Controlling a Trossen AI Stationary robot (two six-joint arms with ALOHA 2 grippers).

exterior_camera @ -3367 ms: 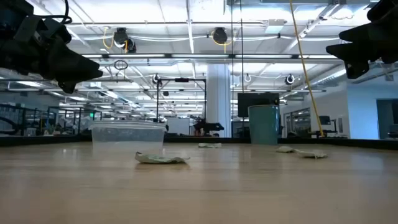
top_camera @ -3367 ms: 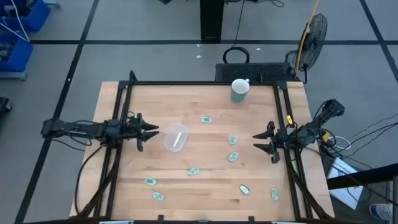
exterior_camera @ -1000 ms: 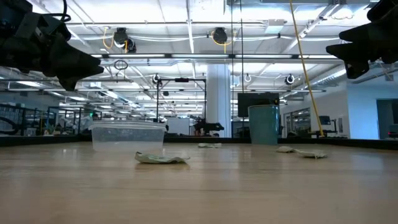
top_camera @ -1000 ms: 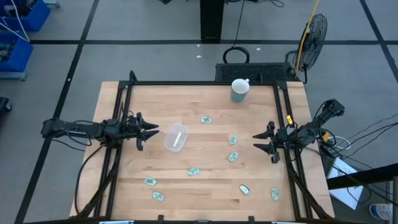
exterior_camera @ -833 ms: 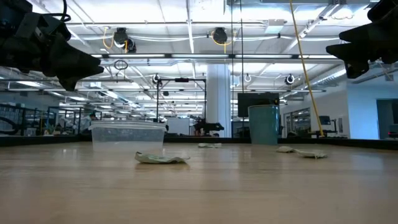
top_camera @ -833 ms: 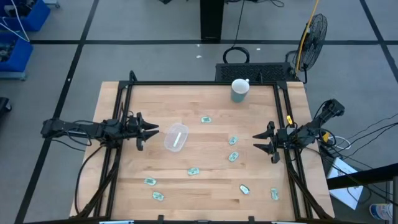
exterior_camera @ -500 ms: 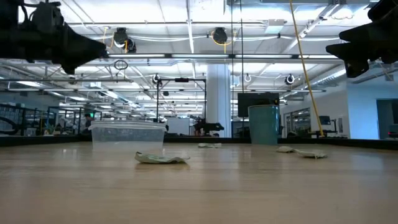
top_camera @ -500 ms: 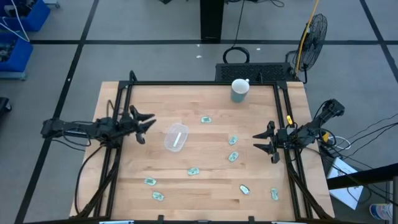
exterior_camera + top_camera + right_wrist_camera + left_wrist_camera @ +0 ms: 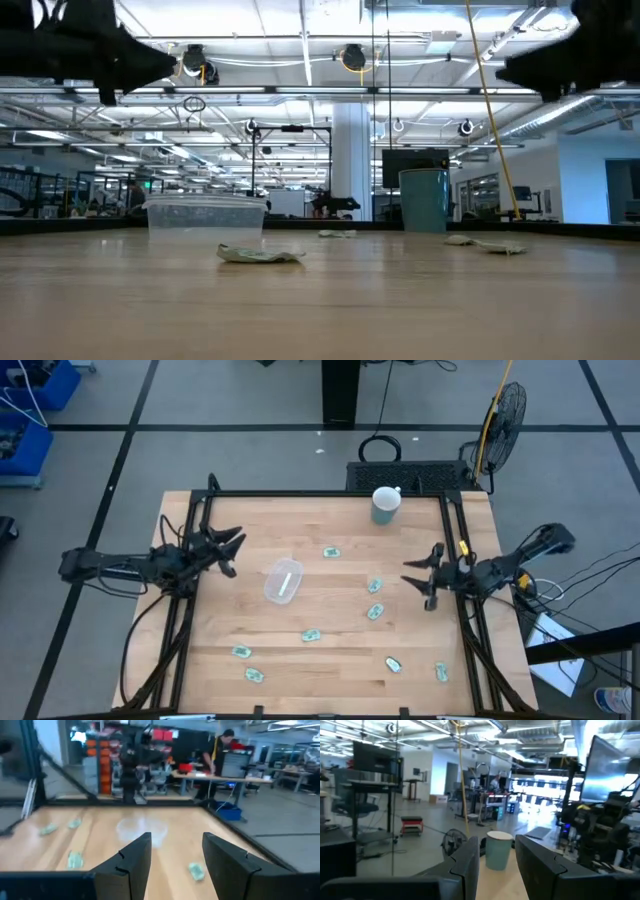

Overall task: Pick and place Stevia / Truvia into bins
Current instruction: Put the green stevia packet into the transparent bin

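Several pale green Stevia packets (image 9: 375, 612) lie flat and scattered over the wooden table, mostly right of and nearer than the clear bin (image 9: 283, 580). The bin stands on its base left of centre and also shows in the low view (image 9: 205, 217). My left gripper (image 9: 230, 552) hovers open above the table's left edge, left of the bin; in its wrist view its gap (image 9: 497, 870) faces the mug. My right gripper (image 9: 416, 579) hovers open near the right edge, beside two packets. Past its gap (image 9: 172, 865) I see the bin (image 9: 142, 830) and packets (image 9: 196, 871).
A grey-green mug (image 9: 386, 504) stands at the far edge, right of centre. Black frame rails (image 9: 197, 610) run along the left and right sides of the table. A floor fan (image 9: 500, 415) stands beyond the far right corner. People work in the room behind.
My left gripper has risen, moved toward the far edge and turned toward the mug. My right gripper has shifted a little toward the table's middle and far edge and has risen. The packets and the bin have stayed where they were.
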